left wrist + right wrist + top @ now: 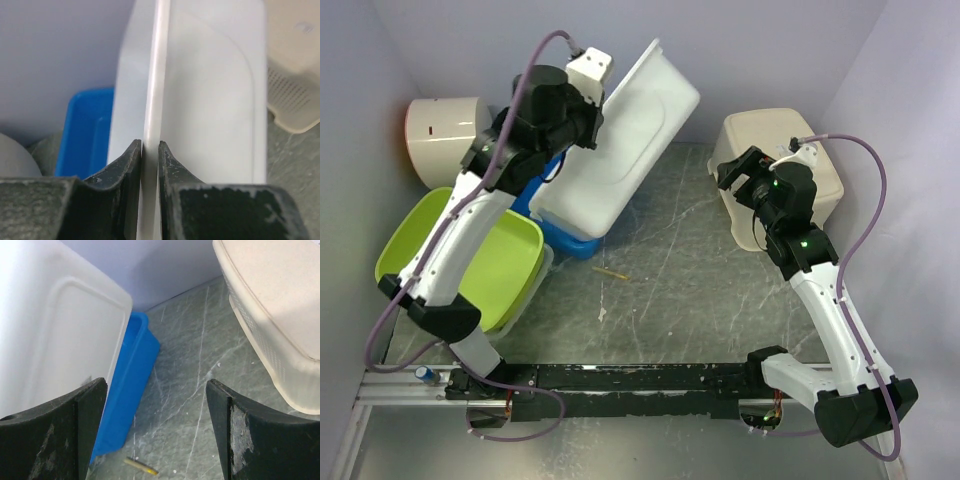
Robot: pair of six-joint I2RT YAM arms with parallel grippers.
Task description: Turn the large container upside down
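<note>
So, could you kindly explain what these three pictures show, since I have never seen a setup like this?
It is two robot arms bolted to a table. One picture looks down from above; the other two come from cameras on each wrist. The left gripper is shut on the rim of the large white container, holding it tilted over a blue tub. The right gripper is open and empty, near a cream perforated basket. Also on the table are a green tub, a small yellowish stick and, far left, a white round object.

Blue tub (565,240) largely hidden behind the tilted large container (620,140).
</note>
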